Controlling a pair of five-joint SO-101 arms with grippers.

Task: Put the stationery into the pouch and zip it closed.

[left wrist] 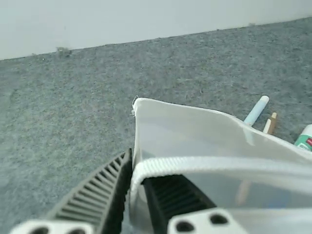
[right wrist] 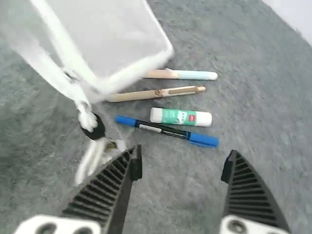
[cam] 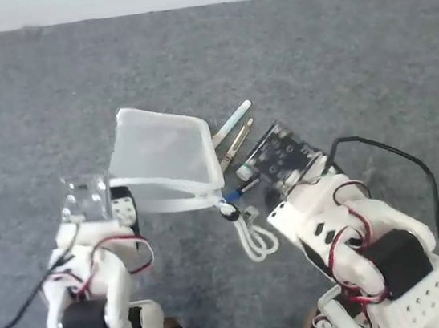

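Left tool (left wrist: 137,169) is clamped on the rim of the pouch (left wrist: 195,141), propping it up. Right tool (right wrist: 183,161) hangs wide open, closest to the blue pen (right wrist: 165,131) on the tabletop (right wrist: 253,73). The pen runs finger-to-finger, so the wrist probably needs a twist first.

Translucent white pouch (right wrist: 112,44); blue-and-black marker (right wrist: 165,130); white glue stick (right wrist: 180,117) with a green label; tan pen (right wrist: 156,93); cream pen (right wrist: 180,74) with a pale-blue end; speckled grey worktop (cam: 48,89).

Diffuse, even light is falling on the grey table (cam: 309,47); the white pouch (cam: 161,151) is letting light through, and the pens (right wrist: 165,129) are casting faint, soft-edged shadows close beside themselves.
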